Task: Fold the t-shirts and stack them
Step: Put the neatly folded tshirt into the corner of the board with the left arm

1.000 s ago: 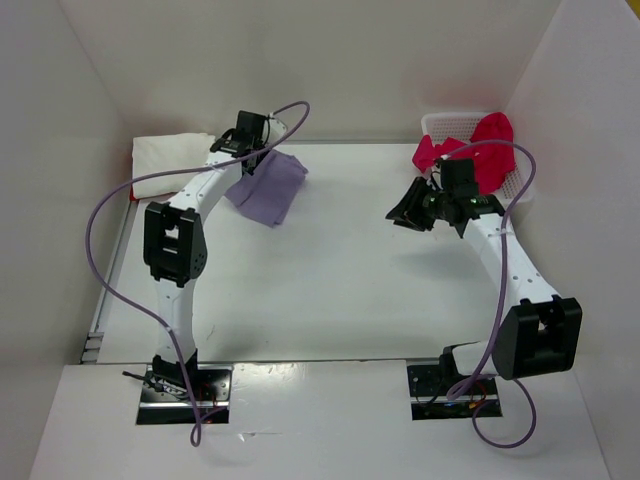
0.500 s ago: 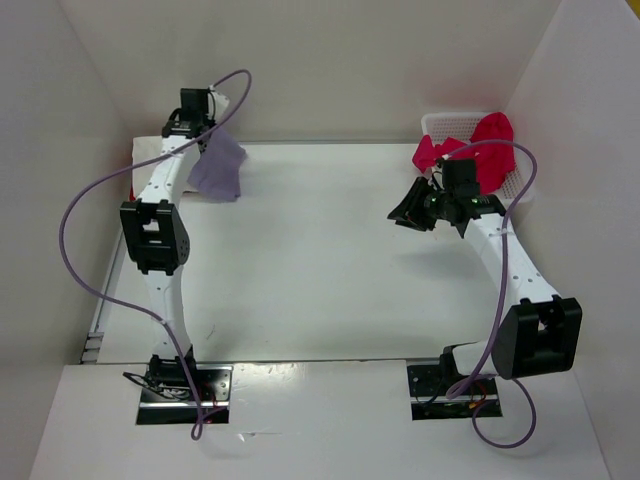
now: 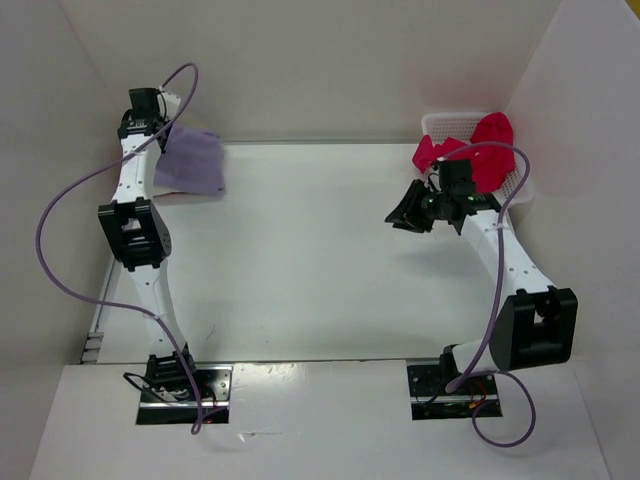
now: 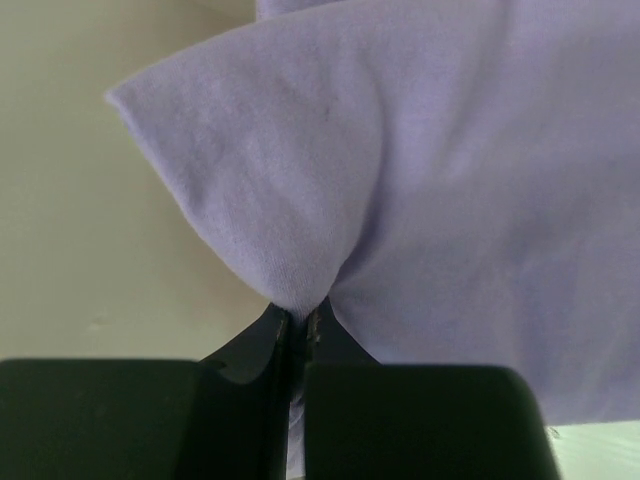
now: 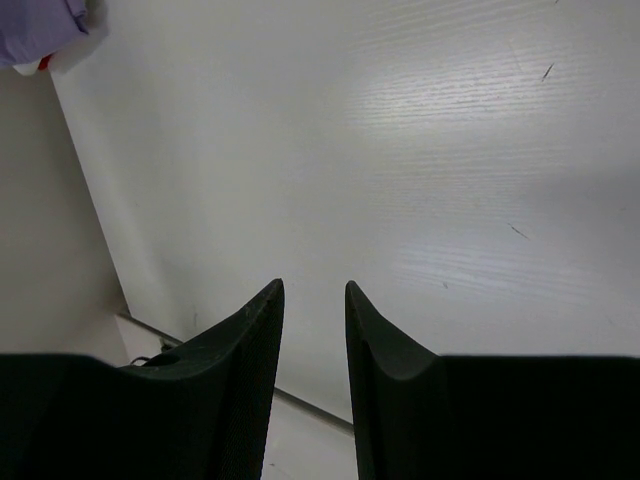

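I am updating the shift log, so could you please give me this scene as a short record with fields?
Left gripper: shut on a pinched fold of the lavender t-shirt, at the far left corner
Right gripper: open, empty, above the bare table
Basket: white mesh basket at the far right, red t-shirt cloth bunched in it and over its rim

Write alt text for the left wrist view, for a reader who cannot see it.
The left gripper, black and shut, pinches a fold of the lavender t-shirt at the bottom centre. The cloth fills most of the frame; a pale surface shows at the left.
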### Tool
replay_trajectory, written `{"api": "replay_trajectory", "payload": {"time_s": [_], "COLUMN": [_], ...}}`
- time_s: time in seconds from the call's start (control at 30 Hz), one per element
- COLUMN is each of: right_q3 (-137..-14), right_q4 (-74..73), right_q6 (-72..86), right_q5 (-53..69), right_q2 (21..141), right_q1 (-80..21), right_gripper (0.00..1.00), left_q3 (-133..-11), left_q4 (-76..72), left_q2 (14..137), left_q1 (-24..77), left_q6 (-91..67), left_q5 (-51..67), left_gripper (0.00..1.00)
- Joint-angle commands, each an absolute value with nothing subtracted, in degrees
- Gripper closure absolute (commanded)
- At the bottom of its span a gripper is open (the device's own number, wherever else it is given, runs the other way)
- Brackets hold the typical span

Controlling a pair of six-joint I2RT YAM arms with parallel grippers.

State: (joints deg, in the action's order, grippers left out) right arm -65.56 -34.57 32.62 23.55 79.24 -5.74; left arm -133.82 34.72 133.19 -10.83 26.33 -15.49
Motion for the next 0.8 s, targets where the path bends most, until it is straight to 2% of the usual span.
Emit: {"api": "replay_trajectory", "payload": {"time_s": [0.0, 0.23, 0.4, 0.47, 0.5, 0.63, 0.7, 0.73, 0.77], "right_q3": [-68.29, -68.91, -68.91, -69.43, -69.43, -72.15, -75.39, -76.72, -78.21], "right_q4": [-36.47, -37.62, -37.62, -37.62, -37.62, -38.41, -40.94, -41.91, -42.88], "right_q6": [31.46, 30.94, 30.94, 30.94, 30.94, 30.94, 29.54, 29.53, 28.57], "right_q5": [25.13, 25.66, 25.66, 26.19, 26.19, 25.5, 23.21, 21.99, 19.19], "right_q2": [80.16, 80.68, 81.21, 81.21, 81.21, 82.35, 83.05, 83.75, 83.76], "right_q1": [-5.27, -5.27, -5.27, -5.27, -5.27, -5.27, -5.27, -5.27, -5.27], "right_gripper": [0.63, 0.6, 0.56, 0.54, 0.49, 0.37, 0.32, 0.22, 0.22], "left_q3": [-136.58, -148.08, -170.44, -169.99, -169.02, -168.4, -168.4, -168.92, -168.93], "left_q4": [34.8, 39.98, 48.59, 49.22, 49.83, 50.71, 50.71, 50.71, 50.71], "left_q2": [136.75, 145.35, 155.1, 155.13, 154.52, 154.51, 154.51, 154.51, 154.51], "left_q1": [-11.95, -16.87, -18.19, -18.19, -18.19, -18.72, -18.72, -19.33, -19.34], "left_q6": [24.79, 23.12, 23.12, 23.64, 23.64, 21.88, 21.88, 21.88, 21.88], "left_q5": [-14.85, -15.47, -16.61, -16.09, -15.39, -14.06, -15.56, -15.56, -15.56], "left_gripper": [1.0, 1.0, 1.0, 1.0, 0.91, 0.42, 0.33, 0.28, 0.08]}}
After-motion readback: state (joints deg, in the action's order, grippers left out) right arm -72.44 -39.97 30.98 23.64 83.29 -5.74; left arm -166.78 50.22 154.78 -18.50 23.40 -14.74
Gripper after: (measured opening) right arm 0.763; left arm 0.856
